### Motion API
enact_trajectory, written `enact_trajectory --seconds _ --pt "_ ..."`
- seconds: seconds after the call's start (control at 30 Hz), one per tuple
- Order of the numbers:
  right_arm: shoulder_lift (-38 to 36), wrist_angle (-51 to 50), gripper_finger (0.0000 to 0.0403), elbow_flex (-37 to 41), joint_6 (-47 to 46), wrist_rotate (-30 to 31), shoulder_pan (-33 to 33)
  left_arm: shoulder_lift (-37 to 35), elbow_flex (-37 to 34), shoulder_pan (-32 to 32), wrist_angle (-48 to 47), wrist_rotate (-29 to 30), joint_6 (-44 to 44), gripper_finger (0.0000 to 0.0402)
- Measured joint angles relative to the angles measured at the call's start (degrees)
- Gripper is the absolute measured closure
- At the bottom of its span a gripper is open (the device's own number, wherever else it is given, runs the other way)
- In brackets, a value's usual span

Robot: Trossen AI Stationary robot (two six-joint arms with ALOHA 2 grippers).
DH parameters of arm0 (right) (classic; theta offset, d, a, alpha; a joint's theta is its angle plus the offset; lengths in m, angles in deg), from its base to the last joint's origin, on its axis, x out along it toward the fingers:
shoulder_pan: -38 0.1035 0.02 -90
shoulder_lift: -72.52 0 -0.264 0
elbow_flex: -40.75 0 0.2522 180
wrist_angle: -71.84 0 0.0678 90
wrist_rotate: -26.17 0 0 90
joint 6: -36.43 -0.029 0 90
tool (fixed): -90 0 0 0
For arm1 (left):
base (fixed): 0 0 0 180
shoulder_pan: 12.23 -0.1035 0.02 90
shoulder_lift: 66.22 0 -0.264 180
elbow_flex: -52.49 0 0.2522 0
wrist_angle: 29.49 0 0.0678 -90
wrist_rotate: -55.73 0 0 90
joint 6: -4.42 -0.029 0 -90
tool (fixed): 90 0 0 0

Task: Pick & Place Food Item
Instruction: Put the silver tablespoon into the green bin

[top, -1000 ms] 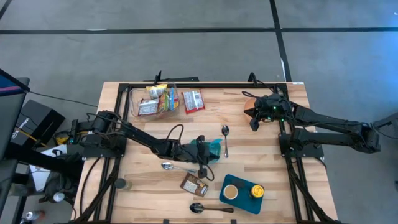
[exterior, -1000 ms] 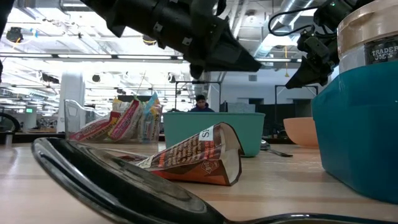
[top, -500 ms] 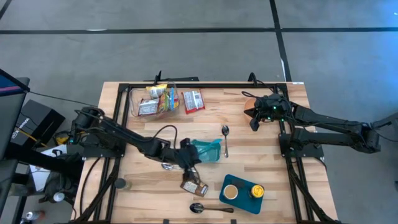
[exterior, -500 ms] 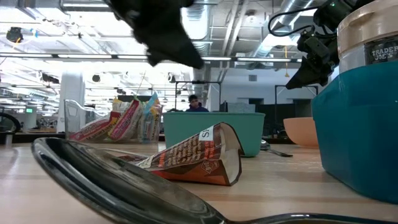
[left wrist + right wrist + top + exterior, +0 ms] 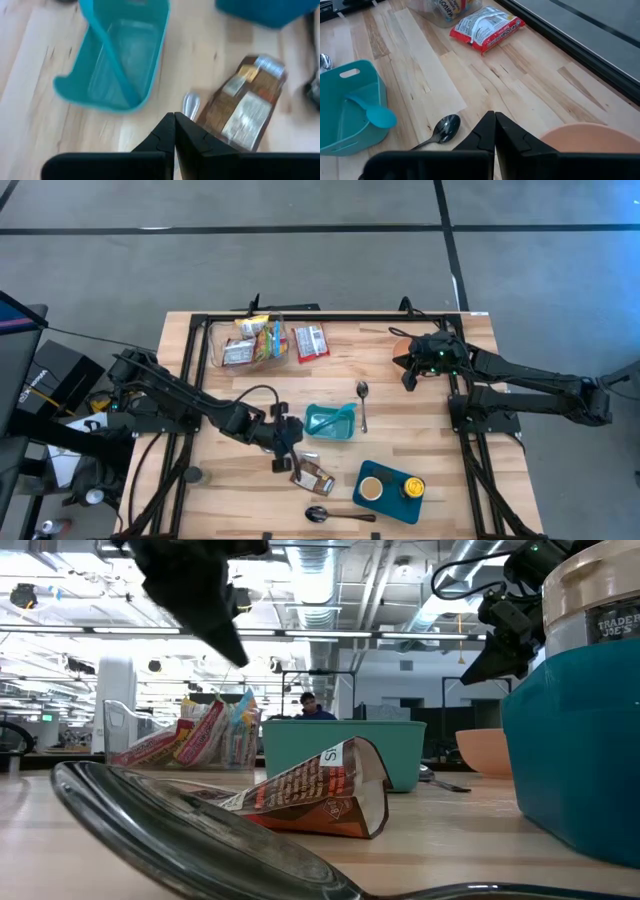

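Hovering with fingers pressed together and empty, the left gripper (image 5: 281, 452) sits just above the brown snack packet (image 5: 313, 477), beside the teal container (image 5: 329, 421). Over by the peach bowl (image 5: 585, 144), the right gripper (image 5: 408, 376) waits, likewise pinched closed on nothing.

From my overhead feed I see a wooden table (image 5: 250, 500) with a black frame, set on a grey concrete floor (image 5: 300, 270) crossed by dark lines. A dark case (image 5: 50, 380) with white lettering sits off the table's left side. My table-level camera looks into a big open hall: exposed ducts and pipes (image 5: 380, 580) run along the ceiling, with bright strip lights (image 5: 60, 635) across it. A white column (image 5: 115, 690) stands on the left, and a person (image 5: 312, 707) sits far back.
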State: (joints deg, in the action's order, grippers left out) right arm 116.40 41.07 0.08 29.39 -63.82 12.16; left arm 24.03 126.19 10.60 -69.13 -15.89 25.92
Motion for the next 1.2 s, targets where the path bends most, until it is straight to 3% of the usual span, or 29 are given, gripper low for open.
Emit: enact_trajectory --seconds 0.43,0.7,1.0,1.2 --pt "0.0 -0.18 0.0403 0.0 0.0 0.0 0.0 0.3 -0.02 0.0 -3.53 0.11 0.02 0.0401" --pt "0.02 -0.2 0.0403 0.0 0.0 0.0 0.02 5.98 -0.04 0.0 -0.22 -0.05 -0.09 0.0401" --pt "0.02 -0.18 0.0403 0.0 0.0 0.0 0.02 10.56 -0.04 0.0 -1.41 -6.56 -0.2 0.0401" --pt "0.02 -0.18 0.0403 0.0 0.0 0.0 0.01 10.82 -0.04 -0.02 -4.77 -7.12 -2.38 0.0401"
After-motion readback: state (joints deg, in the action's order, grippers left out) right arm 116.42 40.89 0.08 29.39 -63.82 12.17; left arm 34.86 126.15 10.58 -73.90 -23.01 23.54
